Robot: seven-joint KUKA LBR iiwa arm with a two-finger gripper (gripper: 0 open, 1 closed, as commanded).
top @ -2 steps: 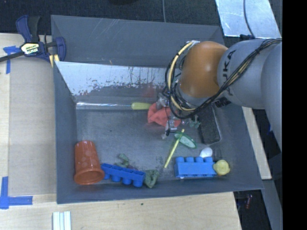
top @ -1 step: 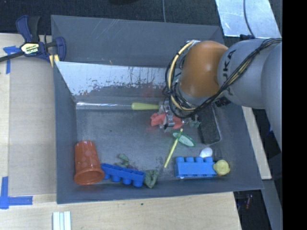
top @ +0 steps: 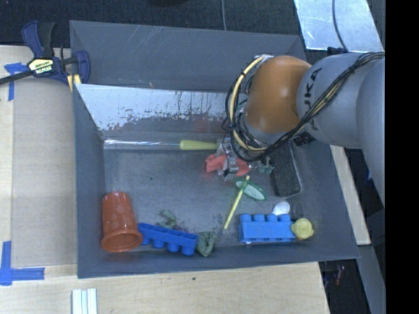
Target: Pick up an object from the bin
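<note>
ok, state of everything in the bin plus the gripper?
gripper: low over the red thing, mid-bin; hold can't be told.
red thing: partly hidden under the gripper.
orange cup: tipped on its side, near-left corner.
long blue block: flat along the near wall, beside the cup.
blue brick: flat, near-right.
yellow ball: against the brick's right end.
yellow stick: lying slanted.
</note>
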